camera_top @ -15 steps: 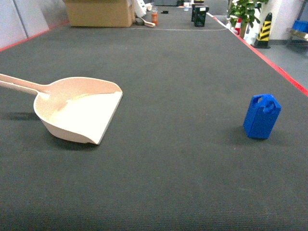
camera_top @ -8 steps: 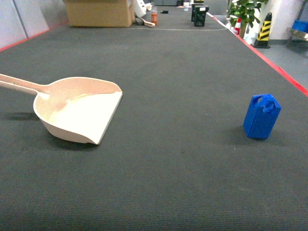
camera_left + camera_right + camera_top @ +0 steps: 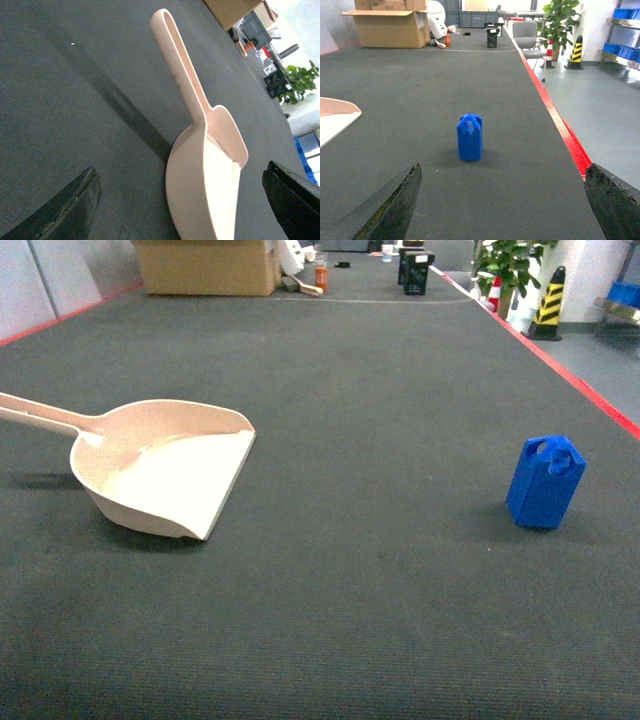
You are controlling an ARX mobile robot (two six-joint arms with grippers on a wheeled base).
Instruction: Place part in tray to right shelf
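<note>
- One part (image 3: 470,137), upright on the mat, straight ahead of my right gripper (image 3: 502,205), fingers spread wide.
- Advice: descend square, pinch its flat sides.
- Tray (image 3: 165,470) well apart, left.

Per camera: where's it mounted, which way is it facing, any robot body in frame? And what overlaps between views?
Head: on the robot, slanting down over the dark mat; tray left, part right; no robot body visible.
Left wrist: on the left arm, low, facing the tray handle-first; left pincer fingertips at the bottom corners, open.
Right wrist: on the right arm, low, facing the upright part; right pincer fingertips at the corners, open.
Shared: all three views show the tray; head and right wrist share the part.
</note>
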